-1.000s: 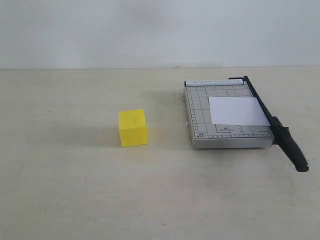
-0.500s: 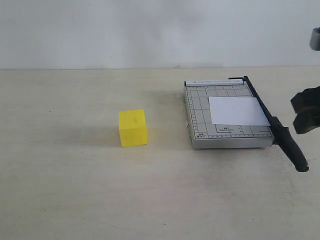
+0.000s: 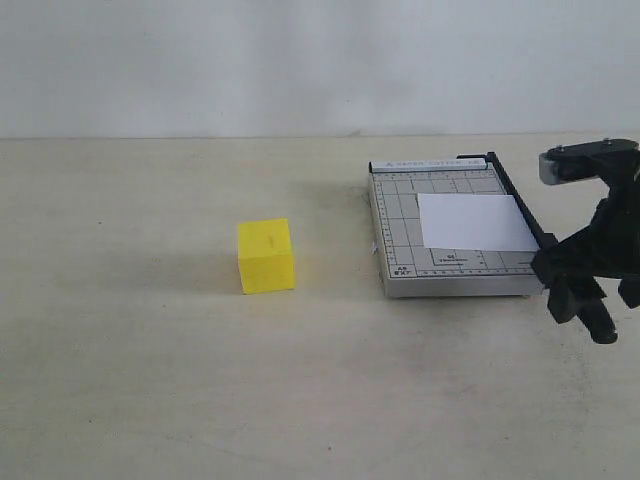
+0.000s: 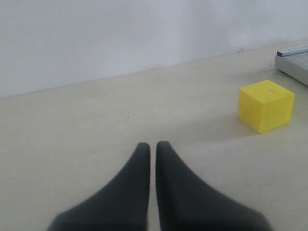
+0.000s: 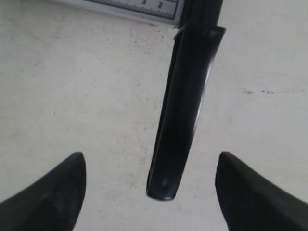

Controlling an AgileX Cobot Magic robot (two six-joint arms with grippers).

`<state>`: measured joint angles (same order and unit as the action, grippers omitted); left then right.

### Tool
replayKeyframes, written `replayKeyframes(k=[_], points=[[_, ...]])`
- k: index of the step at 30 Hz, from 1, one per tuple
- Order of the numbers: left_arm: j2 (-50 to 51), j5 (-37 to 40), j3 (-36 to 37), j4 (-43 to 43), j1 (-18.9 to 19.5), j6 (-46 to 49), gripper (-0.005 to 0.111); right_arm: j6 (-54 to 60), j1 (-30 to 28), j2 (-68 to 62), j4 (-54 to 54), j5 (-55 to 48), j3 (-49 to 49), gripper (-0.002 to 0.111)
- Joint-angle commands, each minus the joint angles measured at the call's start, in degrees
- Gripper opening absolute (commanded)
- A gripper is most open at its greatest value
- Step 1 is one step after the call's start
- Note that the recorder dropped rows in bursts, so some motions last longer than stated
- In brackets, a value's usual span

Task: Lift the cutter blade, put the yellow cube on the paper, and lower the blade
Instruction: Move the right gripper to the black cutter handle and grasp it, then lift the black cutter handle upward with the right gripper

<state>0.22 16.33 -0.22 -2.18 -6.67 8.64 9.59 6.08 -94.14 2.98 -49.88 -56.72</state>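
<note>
Now the right gripper (image 5: pixel 150 161) hangs wide open astride the handle of the cutter blade (image 5: pixel 185 96), which lies flat along the edge of the board (image 3: pixel 400 235), beside the paper (image 3: pixel 475 222). It should sink evenly, close across the thick handle, then lift along the hinge's arc. The left gripper (image 4: pixel 153 144) is pinched closed and empty. The yellow cube (image 3: pixel 266 256) sits on the counter (image 3: pixel 150 380), well apart from the board.

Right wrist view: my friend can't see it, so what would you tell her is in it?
The right gripper is open, its two dark fingers either side of the thick black handle of the cutter blade, above the pale table. The ruler edge of the cutter board shows past the handle.
</note>
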Motion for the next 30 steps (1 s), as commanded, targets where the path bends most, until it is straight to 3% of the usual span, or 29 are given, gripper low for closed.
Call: replayKeyframes(k=[1, 20, 23, 28, 30], points=[[-0.22, -0.45, 0.22, -0.02, 0.19, -0.48, 0.004, 0.43, -0.25, -1.85, -1.14, 2.58, -0.49, 0.070], [-0.22, -0.45, 0.22, -0.02, 0.19, -0.48, 0.004, 1.86, -0.25, -7.68, -3.52, 5.95, -0.50, 0.067], [-0.22, -0.45, 0.22, -0.02, 0.19, -0.48, 0.004, 1.86, -0.25, -7.68, -3.52, 5.55, -0.50, 0.050], [-0.22, -0.45, 0.22, -0.02, 0.19, -0.48, 0.004, 4.28, -0.25, -7.68, -3.52, 3.21, -0.50, 0.006], [-0.22, -0.45, 0.22, -0.02, 0.19, -0.48, 0.004, 4.68, -0.25, -7.68, -3.52, 2.53, -0.50, 0.000]])
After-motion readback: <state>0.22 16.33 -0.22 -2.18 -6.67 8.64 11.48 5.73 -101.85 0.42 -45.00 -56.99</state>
